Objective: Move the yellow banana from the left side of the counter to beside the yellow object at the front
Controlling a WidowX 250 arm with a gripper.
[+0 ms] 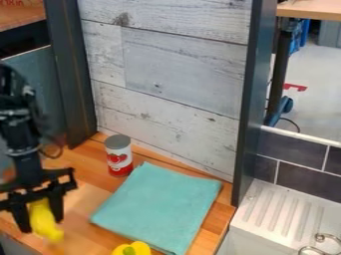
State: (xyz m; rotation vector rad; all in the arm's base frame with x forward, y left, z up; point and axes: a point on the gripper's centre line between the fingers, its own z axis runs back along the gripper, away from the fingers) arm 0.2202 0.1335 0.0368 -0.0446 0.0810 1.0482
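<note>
Matt, soft cloth (158,206); smooth wood desk (86,167); metal-topped can (118,155); rough, weathered wood panel (176,74); glossy sink (283,211).

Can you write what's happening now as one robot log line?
gripper: holding yellow thing | teal cloth: flat on wooden counter | can: upright near cloth

1. It is a kitchen set-up, prob. a toy one, which stands in a lab or workshop-type rm.
2. Kitchen signs: white sink unit (248,211) w/ ridged drainboard (278,211), metal tap (322,238), dark wall tiles (306,178), wooden counter (85,167).
3. Lab/workshop signs: black robot arm (20,132) over the counter; in the bkgd, a pale floor (319,79), a wood-topped table (309,10) and a dark cable (291,121).
</note>
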